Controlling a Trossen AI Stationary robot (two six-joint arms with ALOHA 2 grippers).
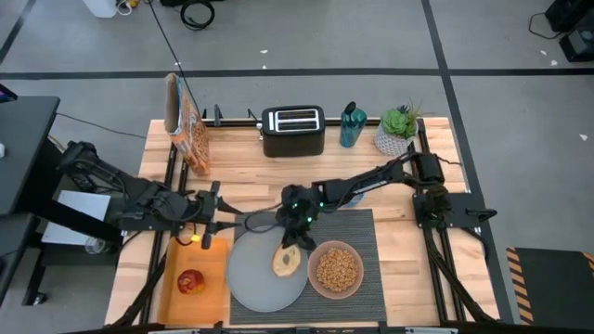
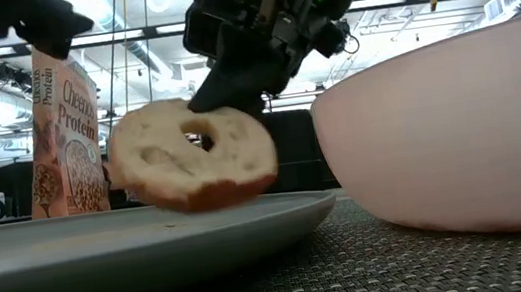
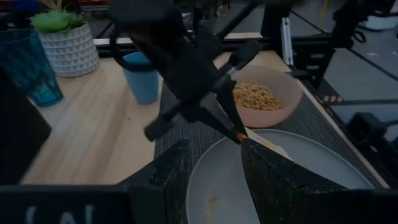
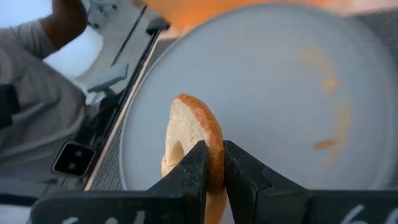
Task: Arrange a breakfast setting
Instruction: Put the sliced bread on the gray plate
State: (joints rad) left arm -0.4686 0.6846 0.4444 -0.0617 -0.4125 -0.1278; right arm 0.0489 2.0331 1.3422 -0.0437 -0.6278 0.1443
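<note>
Bagel half [image 1: 287,261] held tilted just above the pale grey plate [image 1: 251,278], over the plate's right side, cut face showing in the low view; right gripper [image 4: 213,163] fingers pinching its rim. Plate lies on the left part of the dark ribbed placemat [image 1: 357,223] at the surface's front edge. Pink bowl [image 1: 335,269] of cereal [image 1: 337,268] just right of the plate, on the mat. Red apple [image 1: 191,282] on the orange tray [image 1: 212,288] at the front-left corner. Left gripper [image 1: 219,225] near the tray's back edge, fingers partly spread, holding nothing. Toaster [image 1: 293,130] at the back edge; cereal box [image 1: 186,122] back-left
</note>
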